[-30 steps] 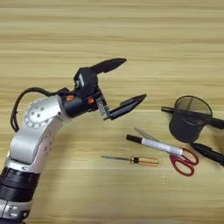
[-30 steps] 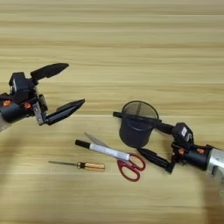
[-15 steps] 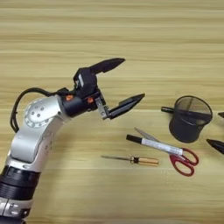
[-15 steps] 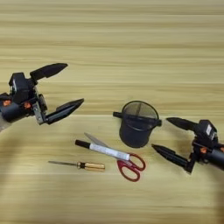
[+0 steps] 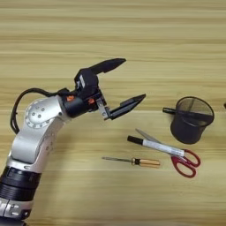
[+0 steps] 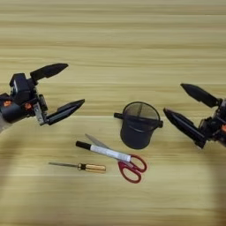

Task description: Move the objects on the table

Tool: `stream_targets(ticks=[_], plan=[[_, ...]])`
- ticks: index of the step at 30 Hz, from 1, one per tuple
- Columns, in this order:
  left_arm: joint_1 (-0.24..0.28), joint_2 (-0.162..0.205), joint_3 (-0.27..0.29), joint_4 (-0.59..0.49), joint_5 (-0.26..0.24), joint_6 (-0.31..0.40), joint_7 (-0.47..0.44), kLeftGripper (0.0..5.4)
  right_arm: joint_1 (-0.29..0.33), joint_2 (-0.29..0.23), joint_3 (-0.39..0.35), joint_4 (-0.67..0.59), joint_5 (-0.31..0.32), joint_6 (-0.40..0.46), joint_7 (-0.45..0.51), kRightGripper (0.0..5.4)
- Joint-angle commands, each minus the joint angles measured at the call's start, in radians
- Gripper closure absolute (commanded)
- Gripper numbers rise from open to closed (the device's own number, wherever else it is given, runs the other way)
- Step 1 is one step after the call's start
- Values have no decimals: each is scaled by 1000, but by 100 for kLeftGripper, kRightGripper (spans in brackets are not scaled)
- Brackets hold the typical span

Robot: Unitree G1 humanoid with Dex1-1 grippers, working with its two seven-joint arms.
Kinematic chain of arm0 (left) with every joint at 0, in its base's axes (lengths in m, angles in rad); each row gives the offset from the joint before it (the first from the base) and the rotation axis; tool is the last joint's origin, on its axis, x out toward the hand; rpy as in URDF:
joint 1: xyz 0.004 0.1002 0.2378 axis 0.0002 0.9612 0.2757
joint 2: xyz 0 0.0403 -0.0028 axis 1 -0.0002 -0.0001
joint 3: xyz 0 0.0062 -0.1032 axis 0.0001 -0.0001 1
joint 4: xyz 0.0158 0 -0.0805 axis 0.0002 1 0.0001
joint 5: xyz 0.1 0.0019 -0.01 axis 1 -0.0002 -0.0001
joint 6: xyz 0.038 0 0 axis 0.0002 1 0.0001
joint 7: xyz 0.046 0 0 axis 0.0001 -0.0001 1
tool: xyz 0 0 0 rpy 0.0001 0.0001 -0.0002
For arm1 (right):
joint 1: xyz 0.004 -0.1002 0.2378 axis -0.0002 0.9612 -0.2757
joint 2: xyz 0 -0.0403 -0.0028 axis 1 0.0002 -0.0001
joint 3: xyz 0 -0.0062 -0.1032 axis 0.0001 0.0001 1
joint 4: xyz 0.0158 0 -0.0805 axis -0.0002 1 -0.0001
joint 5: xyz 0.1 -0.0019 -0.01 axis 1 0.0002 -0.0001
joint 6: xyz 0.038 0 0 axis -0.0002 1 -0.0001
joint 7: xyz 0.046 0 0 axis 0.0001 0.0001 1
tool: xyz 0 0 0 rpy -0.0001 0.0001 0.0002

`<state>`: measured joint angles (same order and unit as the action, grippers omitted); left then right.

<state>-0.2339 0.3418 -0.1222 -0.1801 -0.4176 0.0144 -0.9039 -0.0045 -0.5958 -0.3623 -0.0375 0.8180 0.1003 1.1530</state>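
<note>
Black wire-mesh pen cup stands upright on the wooden desk, a slim black pen lying across its rim. Just below it lie red-handled scissors, with a white marker resting across the blades, and a small amber-handled screwdriver. The left pincer hovers wide open at left; the right pincer is wide open beside the cup, empty.

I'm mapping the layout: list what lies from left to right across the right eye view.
Left gripper → amber-handled screwdriver → black wire-mesh pen cup → right gripper.
</note>
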Motion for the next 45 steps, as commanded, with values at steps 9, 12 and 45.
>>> stream_targets(ticks=[9, 12, 45], plan=[[10, -3, 3, -21, 8, -11, 17, 0, -151, 90, 53, -96, -181, 13, -394, 4], [18, -5, 4, -31, 4, -10, 23, 0, -199, 117, 63, -57, -262, -2, -505, 4], [123, 90, -137, -21, 106, -6, -84, 0, -456, 273, 161, 517, -763, -393, -1038, 4]])
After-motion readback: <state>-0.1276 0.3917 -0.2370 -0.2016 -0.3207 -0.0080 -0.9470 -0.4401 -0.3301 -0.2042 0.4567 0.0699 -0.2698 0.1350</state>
